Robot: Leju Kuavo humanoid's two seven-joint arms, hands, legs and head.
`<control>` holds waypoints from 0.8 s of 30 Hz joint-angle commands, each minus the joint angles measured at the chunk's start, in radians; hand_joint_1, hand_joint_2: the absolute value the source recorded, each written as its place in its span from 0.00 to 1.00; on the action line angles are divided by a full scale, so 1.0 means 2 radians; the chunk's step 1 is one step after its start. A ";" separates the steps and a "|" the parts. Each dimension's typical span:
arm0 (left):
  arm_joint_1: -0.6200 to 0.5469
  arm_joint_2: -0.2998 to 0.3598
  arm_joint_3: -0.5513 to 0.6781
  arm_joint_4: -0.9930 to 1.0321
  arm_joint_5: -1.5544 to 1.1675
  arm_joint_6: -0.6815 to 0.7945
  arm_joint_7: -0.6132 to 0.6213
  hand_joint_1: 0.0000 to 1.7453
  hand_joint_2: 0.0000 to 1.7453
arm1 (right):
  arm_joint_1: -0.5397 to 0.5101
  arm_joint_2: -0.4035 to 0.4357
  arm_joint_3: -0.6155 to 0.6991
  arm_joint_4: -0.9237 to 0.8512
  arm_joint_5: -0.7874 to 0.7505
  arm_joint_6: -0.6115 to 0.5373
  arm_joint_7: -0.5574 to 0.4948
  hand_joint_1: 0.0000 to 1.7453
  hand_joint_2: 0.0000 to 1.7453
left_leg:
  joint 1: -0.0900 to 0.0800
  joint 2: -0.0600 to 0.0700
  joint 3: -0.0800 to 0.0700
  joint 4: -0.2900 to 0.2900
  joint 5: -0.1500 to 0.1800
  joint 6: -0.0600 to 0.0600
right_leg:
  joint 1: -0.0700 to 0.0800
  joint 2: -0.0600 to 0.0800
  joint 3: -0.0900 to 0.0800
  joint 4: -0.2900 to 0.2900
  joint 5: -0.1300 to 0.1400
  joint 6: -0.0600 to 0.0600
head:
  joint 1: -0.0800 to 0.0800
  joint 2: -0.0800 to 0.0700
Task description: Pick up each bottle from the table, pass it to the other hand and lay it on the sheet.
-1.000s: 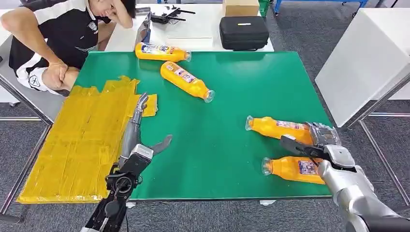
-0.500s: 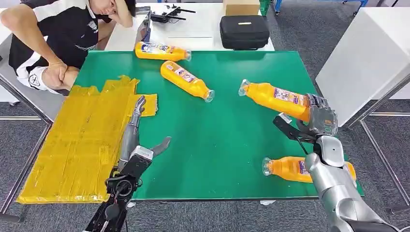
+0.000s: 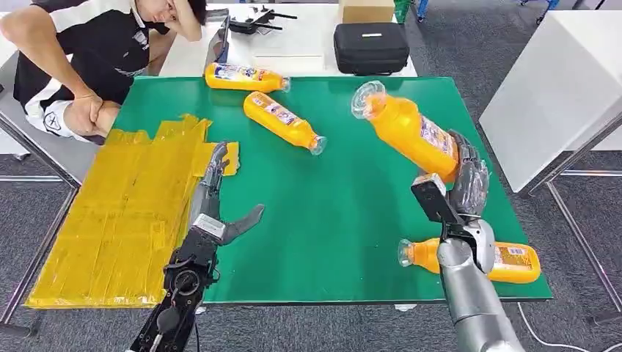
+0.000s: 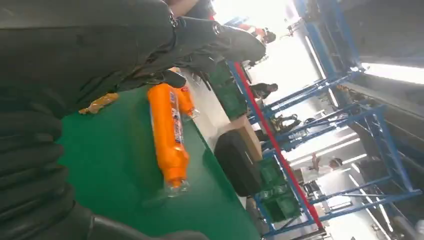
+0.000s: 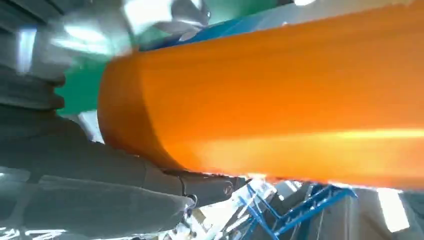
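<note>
Gripping the base end of one orange bottle (image 3: 409, 130), the right hand (image 3: 463, 180) holds it clear of the green desk (image 3: 345, 220) near the right edge, neck tilted up toward the far edge; a hold at the base leaves the body and neck free, which I judge suits a handover. The left hand (image 3: 213, 192) holds nothing, fingers extended and thumb splayed, beside the inner edge of the yellow sheet (image 3: 125, 213) on the left side of the desk, placed in my view to receive. The sheet is taped strips, wrinkled, ragged at its far edge. Three bottles lie on their sides: one at the near right corner (image 3: 506, 262), one near the desk's middle (image 3: 282, 122), one at the far edge (image 3: 246, 78). All are smooth cylinders of orange plastic with clear caps and printed labels; rounded bodies could roll on the flat mat. A seated person (image 3: 95, 51) leans at the far left corner.
</note>
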 commanded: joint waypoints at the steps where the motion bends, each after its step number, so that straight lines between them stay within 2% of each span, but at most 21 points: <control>1: -0.011 0.014 -0.020 -0.016 0.020 -0.020 0.007 0.00 1.00 | 0.030 0.043 0.016 -0.077 -0.060 0.039 -0.025 1.00 1.00 | 0.000 0.001 0.001 0.000 0.000 -0.001 | 0.000 0.001 0.000 0.000 0.000 0.000 | 0.000 0.000; 4: -0.010 0.012 -0.019 -0.019 0.036 -0.032 0.009 0.00 1.00 | 0.038 0.045 0.033 -0.073 -0.114 0.094 -0.036 1.00 1.00 | 0.000 0.002 0.001 0.001 -0.001 -0.002 | 0.000 0.002 0.001 0.000 0.000 -0.001 | 0.000 0.000; 8: -0.014 0.014 -0.021 -0.026 0.041 -0.039 0.008 0.00 1.00 | 0.035 0.051 0.057 -0.059 -0.138 0.134 -0.042 1.00 1.00 | 0.001 0.001 0.001 0.000 -0.001 -0.002 | 0.000 0.001 0.001 0.000 0.000 -0.001 | 0.000 0.000; 16: -0.010 0.020 -0.036 -0.040 0.045 -0.045 0.010 0.00 1.00 | 0.013 0.065 0.082 -0.016 -0.164 0.167 -0.038 1.00 1.00 | 0.000 0.001 0.001 0.000 0.000 -0.001 | 0.000 0.001 0.001 0.000 0.000 0.000 | 0.000 0.000; 19: -0.010 0.020 -0.042 -0.044 0.046 -0.046 0.010 0.00 1.00 | 0.002 0.069 0.087 0.005 -0.170 0.176 -0.036 1.00 1.00 | 0.001 0.003 0.001 0.000 -0.001 -0.002 | 0.000 0.003 0.001 0.000 0.000 0.000 | 0.000 0.000; 24: -0.011 0.019 -0.048 -0.048 0.047 -0.048 0.012 0.00 1.00 | -0.015 0.074 0.104 0.039 -0.169 0.185 -0.039 1.00 1.00 | 0.000 0.002 0.001 0.000 0.000 -0.002 | 0.000 0.002 0.001 0.000 0.000 0.000 | 0.000 0.000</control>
